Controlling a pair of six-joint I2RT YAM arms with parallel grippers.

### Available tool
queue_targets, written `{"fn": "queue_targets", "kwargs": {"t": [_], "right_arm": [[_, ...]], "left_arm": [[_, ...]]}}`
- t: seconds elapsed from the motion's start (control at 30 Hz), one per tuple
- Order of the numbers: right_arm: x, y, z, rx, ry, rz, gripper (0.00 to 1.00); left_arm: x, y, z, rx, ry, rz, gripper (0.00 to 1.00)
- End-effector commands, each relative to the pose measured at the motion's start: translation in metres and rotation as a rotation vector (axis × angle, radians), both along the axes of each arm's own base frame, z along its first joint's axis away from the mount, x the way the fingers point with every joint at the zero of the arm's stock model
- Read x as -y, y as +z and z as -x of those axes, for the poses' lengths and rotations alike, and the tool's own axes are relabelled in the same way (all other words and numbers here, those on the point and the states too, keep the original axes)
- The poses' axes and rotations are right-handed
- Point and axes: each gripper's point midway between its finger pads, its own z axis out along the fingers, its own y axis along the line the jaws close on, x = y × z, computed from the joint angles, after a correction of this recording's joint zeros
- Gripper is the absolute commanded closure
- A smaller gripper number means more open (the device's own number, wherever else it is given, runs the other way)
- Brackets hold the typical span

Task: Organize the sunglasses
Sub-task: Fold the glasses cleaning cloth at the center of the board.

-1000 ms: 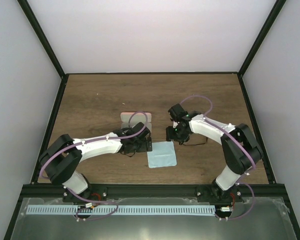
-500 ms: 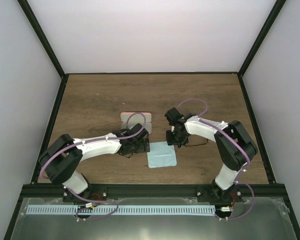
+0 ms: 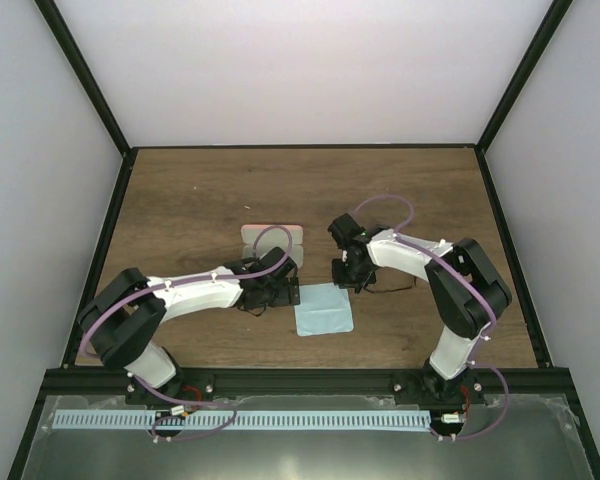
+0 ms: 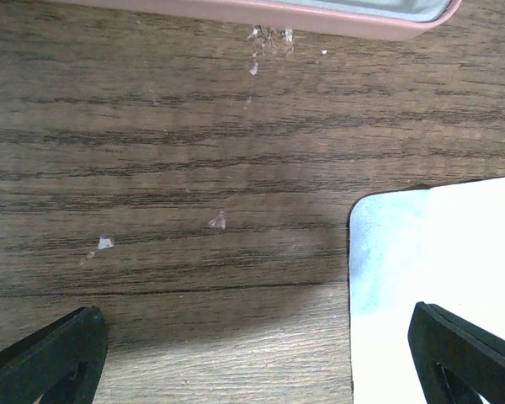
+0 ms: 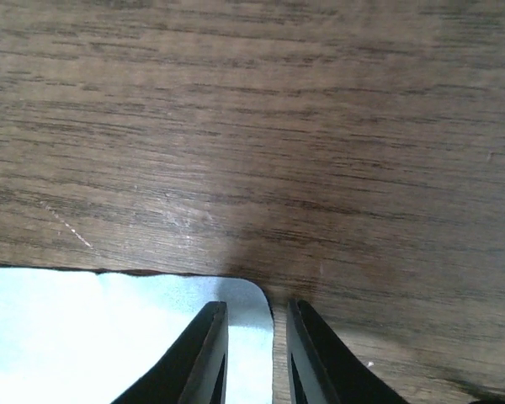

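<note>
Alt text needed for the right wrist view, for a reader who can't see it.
The right gripper, its two black fingers a narrow gap apart, straddles the rounded corner of a light blue cloth lying flat on a dark wooden table. Only a bit of a black object is also in view, at the bottom right edge.

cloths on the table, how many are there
1. The light blue cloth lies flat near the front centre of the table, at the tips of the left gripper and the right gripper. The arms may hide another.
</note>
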Motion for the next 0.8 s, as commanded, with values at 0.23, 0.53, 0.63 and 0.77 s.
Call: {"fn": "queue_targets", "kwargs": {"t": [0.23, 0.53, 0.63, 0.77], "right_arm": [[0.003, -0.02, 0.006, -0.039, -0.002, 0.034, 0.93], [-0.005, -0.018, 0.008, -0.052, 0.003, -0.015, 0.99], [-0.004, -0.01, 0.004, -0.022, -0.004, -0.018, 0.99], [-0.006, -0.002, 0.004, -0.012, -0.005, -0.037, 0.99]], "left_arm": [[0.0, -0.01, -0.001, -0.011, -0.002, -0.003, 0.0], [0.003, -0.01, -0.001, -0.018, -0.015, 0.001, 0.0], [0.009, -0.005, -0.004, -0.005, -0.028, 0.021, 0.0], [0.017, -0.001, -0.009, 0.012, -0.065, 0.025, 0.05]]}}
